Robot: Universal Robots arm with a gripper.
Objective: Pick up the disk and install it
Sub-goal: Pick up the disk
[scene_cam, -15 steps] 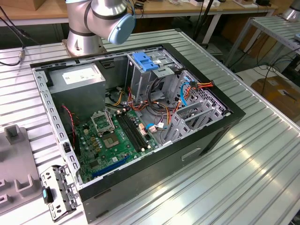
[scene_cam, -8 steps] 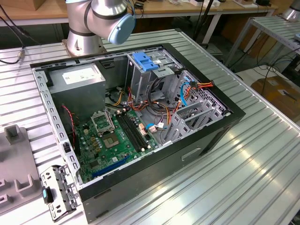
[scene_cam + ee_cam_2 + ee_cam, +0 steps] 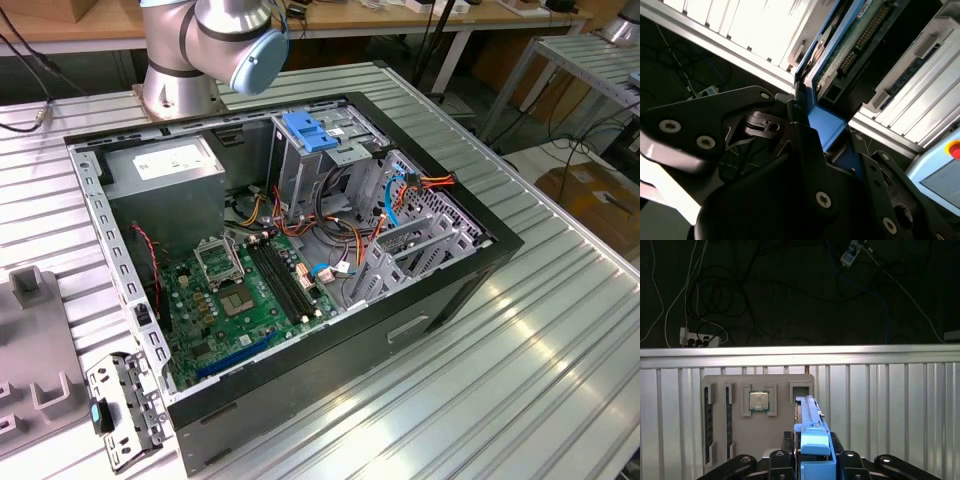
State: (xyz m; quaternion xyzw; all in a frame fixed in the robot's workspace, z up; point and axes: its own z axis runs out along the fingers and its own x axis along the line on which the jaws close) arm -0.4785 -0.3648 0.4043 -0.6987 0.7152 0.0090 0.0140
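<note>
The disk stands on edge over the grey parts tray, its blue carrier rails pinched by the gripper. Judging by that, the pick-up grasp is made. Installing calls for squaring the rails to the drive cage at upper centre. The arm's base stands at upper left.

My arm, silver tube, pale blue joint cap, round silver base beside the case, my gripper matte black links, silver screws.
</note>
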